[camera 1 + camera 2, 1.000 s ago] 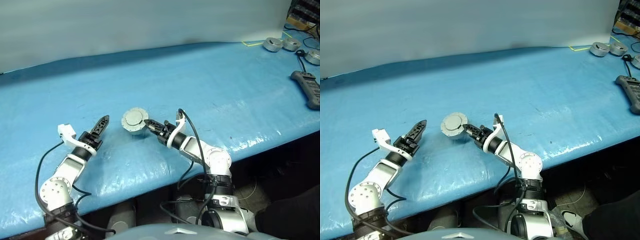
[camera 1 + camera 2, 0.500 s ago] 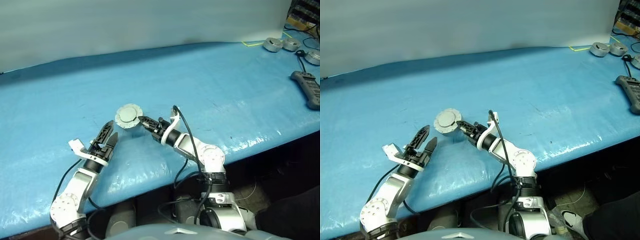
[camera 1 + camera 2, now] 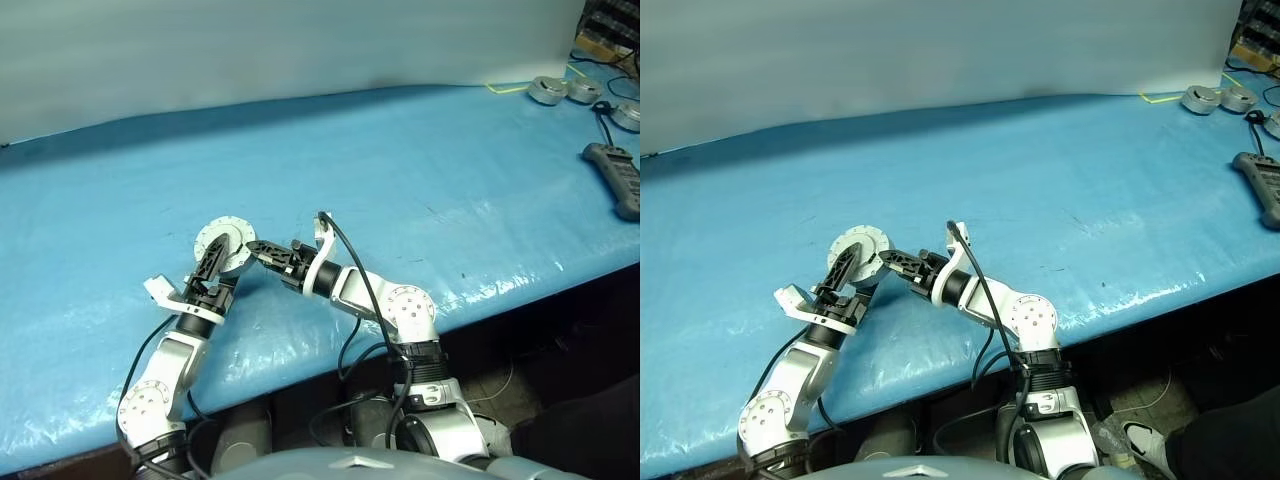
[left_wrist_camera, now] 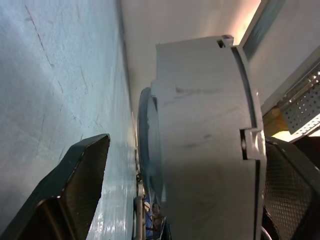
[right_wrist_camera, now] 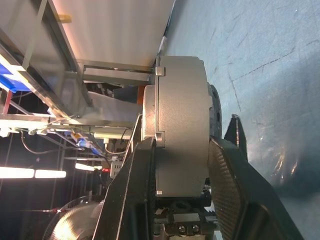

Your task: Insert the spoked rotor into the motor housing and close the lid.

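Leftward the round silver-grey motor housing [image 3: 224,245] was carried, pinched by right hand [image 3: 256,250]; left hand [image 3: 208,270] mostly open alongside; rigid, probably weighty, best gripped across its rim.

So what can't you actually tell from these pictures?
- Whether the spoked rotor is inside the motor housing: the closed casing hides its interior in every view.
- Whether the left gripper touches the housing: its fingers overlap it in the head views.
- The small silver pieces at the table's far corner: too small.
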`<control>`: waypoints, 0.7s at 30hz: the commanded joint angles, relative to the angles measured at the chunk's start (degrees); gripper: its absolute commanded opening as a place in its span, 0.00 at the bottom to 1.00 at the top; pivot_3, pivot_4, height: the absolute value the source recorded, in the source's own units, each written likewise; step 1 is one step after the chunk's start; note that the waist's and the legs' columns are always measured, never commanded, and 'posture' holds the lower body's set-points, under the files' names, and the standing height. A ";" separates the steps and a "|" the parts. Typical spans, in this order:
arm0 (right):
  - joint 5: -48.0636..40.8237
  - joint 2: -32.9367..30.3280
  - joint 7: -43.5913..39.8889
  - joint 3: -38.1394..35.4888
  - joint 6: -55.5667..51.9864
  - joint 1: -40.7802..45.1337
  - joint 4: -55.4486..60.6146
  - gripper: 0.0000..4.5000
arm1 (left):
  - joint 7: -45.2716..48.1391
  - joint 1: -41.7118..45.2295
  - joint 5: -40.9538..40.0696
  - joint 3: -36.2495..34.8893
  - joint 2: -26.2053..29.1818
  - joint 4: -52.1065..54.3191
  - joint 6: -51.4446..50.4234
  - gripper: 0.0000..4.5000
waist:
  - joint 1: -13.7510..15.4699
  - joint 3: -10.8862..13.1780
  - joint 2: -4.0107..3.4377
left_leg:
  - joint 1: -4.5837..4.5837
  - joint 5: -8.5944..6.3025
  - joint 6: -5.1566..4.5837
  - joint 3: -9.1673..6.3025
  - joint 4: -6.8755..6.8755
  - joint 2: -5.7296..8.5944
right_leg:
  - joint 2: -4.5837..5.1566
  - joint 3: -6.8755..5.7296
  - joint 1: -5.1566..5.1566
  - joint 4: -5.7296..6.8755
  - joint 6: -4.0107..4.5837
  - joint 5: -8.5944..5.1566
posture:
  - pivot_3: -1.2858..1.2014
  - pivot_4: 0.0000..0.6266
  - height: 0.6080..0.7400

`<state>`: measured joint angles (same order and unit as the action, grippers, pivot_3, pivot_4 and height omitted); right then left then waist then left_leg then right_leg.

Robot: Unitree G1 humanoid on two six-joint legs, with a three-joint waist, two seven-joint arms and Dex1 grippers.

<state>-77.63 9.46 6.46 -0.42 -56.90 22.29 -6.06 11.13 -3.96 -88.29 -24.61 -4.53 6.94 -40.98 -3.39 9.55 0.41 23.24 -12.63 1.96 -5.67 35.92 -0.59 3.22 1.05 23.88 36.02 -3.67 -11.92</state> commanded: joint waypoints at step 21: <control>31.19 -13.75 -22.02 17.89 18.22 -13.72 22.59 1.00 | -4.86 7.53 1.79 1.35 6.17 -4.85 5.21 0.53 | 0.28 0.02 0.01 | 0.05 -0.03 -0.05 -0.04 0.12 0.03 | -0.03 -0.01 0.00 -0.03 -0.07 0.03 | 0.52 0.24 1.00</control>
<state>-50.41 -3.88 -11.92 16.09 -43.00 9.17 12.60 5.43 1.33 -86.69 -22.22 0.62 1.66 -36.30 -3.11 9.57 0.42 23.28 -12.66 1.92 -5.71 36.08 -0.56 3.20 1.04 23.85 35.99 -3.77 -11.87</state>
